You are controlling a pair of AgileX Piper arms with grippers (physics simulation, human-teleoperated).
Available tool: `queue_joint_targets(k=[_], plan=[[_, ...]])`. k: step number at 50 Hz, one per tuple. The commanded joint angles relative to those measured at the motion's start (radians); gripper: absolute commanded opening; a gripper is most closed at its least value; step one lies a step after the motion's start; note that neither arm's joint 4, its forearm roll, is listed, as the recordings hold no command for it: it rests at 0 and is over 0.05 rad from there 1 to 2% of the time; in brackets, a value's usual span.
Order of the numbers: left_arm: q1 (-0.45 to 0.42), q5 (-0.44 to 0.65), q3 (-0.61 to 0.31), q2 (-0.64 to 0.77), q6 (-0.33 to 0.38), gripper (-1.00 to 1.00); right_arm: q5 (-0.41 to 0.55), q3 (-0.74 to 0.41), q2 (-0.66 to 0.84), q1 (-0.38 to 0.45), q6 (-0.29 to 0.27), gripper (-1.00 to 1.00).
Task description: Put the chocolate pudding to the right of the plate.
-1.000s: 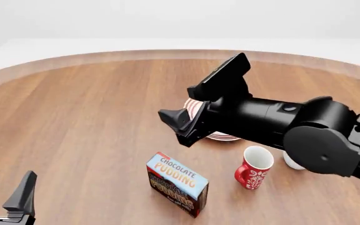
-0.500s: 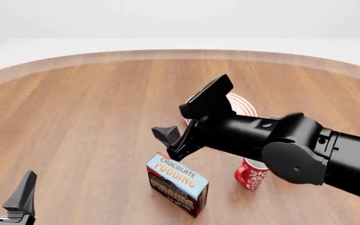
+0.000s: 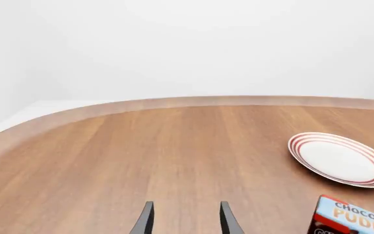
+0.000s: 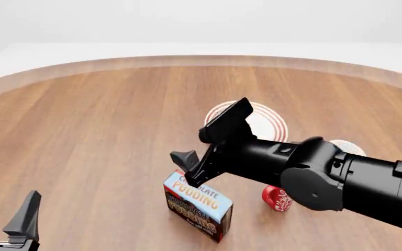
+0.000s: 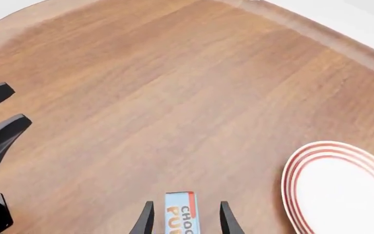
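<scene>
The chocolate pudding is a blue-topped, brown-sided carton lying near the front of the table; it also shows in both wrist views. Behind it and to the right lies the plate, white with red rings, partly covered by the right arm. My right gripper is open just above the carton's far end, a finger on each side of it. My left gripper stands open at the front left corner, holding nothing and well away from the carton.
A red patterned mug stands right of the carton, mostly hidden under the right arm. A white mug peeks out behind the arm, right of the plate. Bare wood runs left of the carton and toward the curved table edge.
The right arm has swung down and toward the front left, from over the plate to just above the carton. The plate now shows more and the red mug less. The left gripper stayed still.
</scene>
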Motion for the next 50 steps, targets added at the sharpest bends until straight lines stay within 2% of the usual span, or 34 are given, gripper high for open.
queue_joint_targets(k=[1,11,15,50], plan=[[0.000,0.000,0.000,0.000,0.000,1.00,-0.038,0.022,0.036,-0.004,0.014,1.00],[0.000,0.000,0.000,0.000,0.000,1.00,-0.066,0.034,0.065,-0.003,0.025,1.00],[0.000,0.000,0.000,0.000,0.000,1.00,-0.108,0.063,0.109,-0.008,0.044,1.00],[0.000,0.000,0.000,0.000,0.000,1.00,-0.132,0.073,0.144,-0.014,0.053,1.00]])
